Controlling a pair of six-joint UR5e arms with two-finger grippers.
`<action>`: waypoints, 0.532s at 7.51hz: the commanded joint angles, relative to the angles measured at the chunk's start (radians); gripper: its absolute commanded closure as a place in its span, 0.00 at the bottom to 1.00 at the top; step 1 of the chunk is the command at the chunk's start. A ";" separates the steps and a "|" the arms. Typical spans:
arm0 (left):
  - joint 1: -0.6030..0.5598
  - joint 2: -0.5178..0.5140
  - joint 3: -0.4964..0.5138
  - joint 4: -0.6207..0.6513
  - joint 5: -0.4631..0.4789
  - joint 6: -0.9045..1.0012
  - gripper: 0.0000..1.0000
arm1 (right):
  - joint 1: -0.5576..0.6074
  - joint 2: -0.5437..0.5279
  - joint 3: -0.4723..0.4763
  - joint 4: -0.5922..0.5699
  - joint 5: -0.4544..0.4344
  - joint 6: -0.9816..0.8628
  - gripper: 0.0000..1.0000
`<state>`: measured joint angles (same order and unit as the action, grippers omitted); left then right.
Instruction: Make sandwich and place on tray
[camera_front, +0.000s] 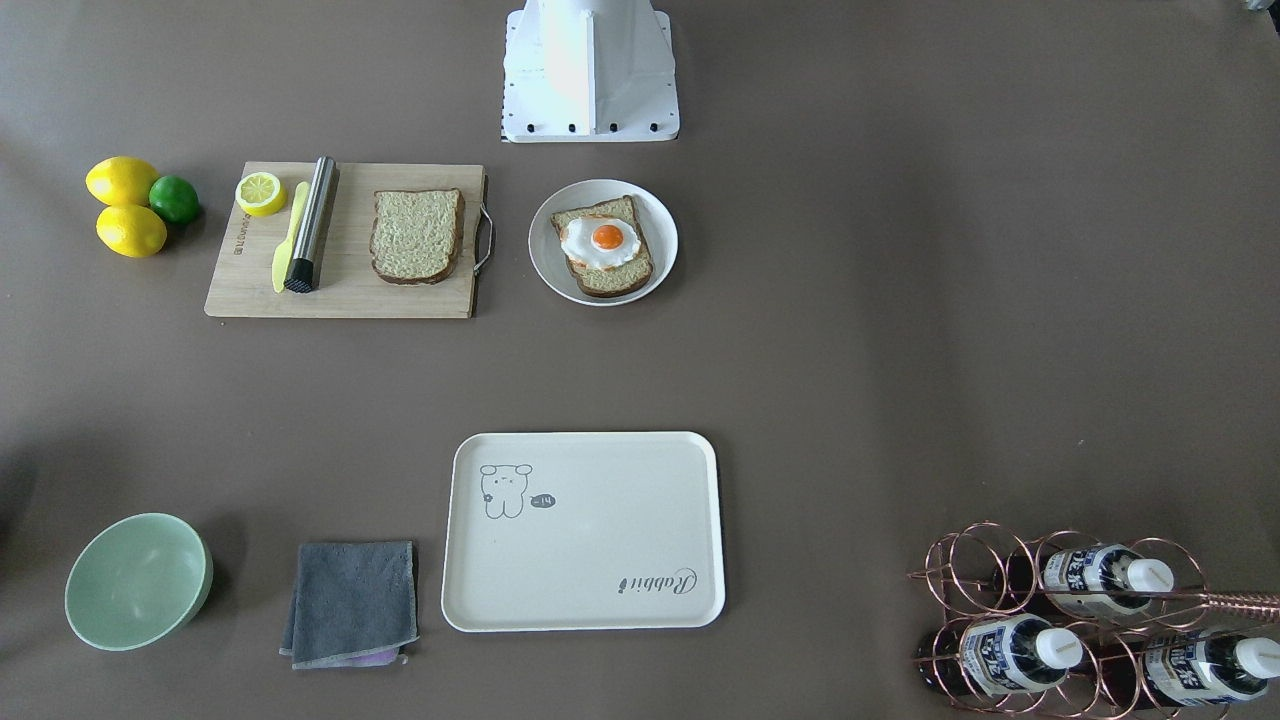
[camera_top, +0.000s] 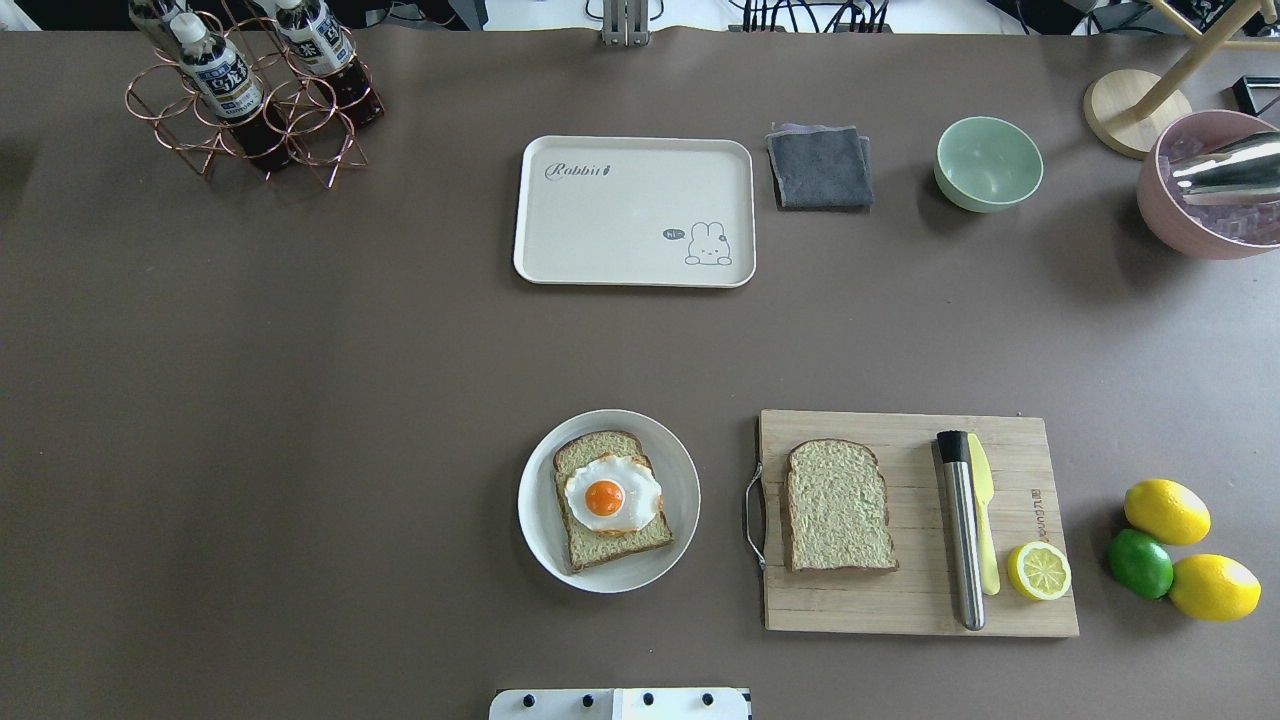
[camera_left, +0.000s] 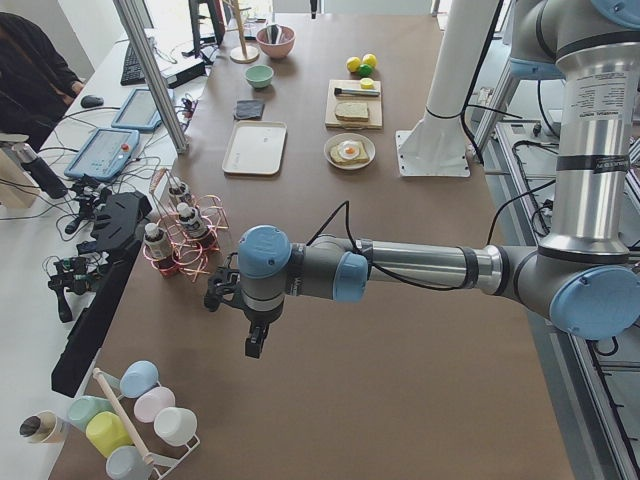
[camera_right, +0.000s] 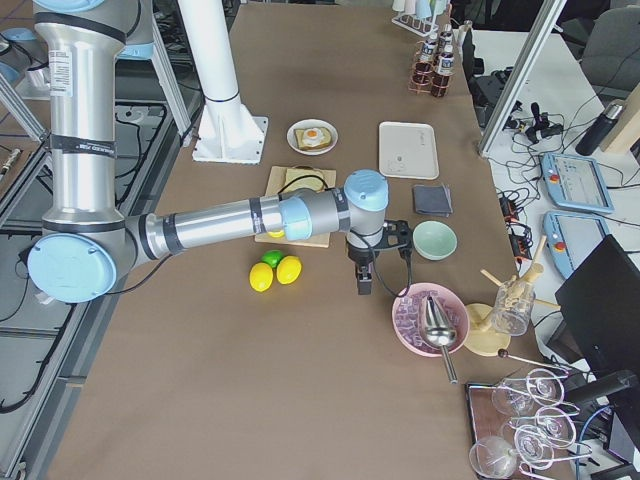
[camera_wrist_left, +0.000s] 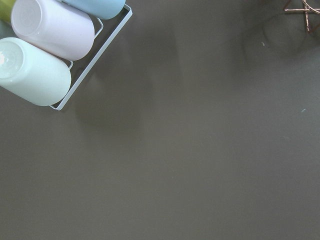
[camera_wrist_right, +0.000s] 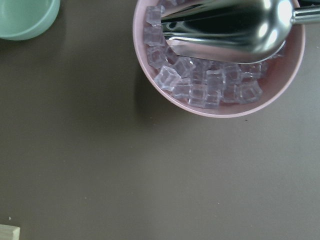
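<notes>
Robot-side of the tray (camera_top: 620, 230), well apart from it, one bread slice (camera_top: 598, 447) carries the egg (camera_top: 610, 493) on the plate (camera_top: 540, 540). The top slice (camera_top: 838, 505) waits on the cutting board (camera_top: 900, 600) alongside. Stacking and delivery both remain. The left gripper (camera_left: 256, 345) and right gripper (camera_right: 364, 283) hang well away, and I cannot tell how their jaws stand.

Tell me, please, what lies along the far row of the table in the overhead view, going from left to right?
racked bottles → tray → grey cloth → green bowl → pink ice bowl
</notes>
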<state>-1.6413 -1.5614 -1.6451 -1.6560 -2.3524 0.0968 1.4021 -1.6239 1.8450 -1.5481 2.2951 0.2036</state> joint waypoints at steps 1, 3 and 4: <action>0.003 0.001 -0.001 -0.002 -0.001 0.000 0.02 | -0.151 0.137 0.010 0.008 -0.002 0.204 0.00; 0.005 0.001 -0.001 -0.002 -0.001 0.000 0.02 | -0.277 0.154 0.007 0.197 -0.060 0.390 0.00; 0.006 0.001 0.001 -0.002 -0.001 0.000 0.02 | -0.358 0.166 0.011 0.270 -0.093 0.534 0.00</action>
<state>-1.6372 -1.5602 -1.6459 -1.6582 -2.3531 0.0966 1.1741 -1.4778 1.8517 -1.4145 2.2561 0.5210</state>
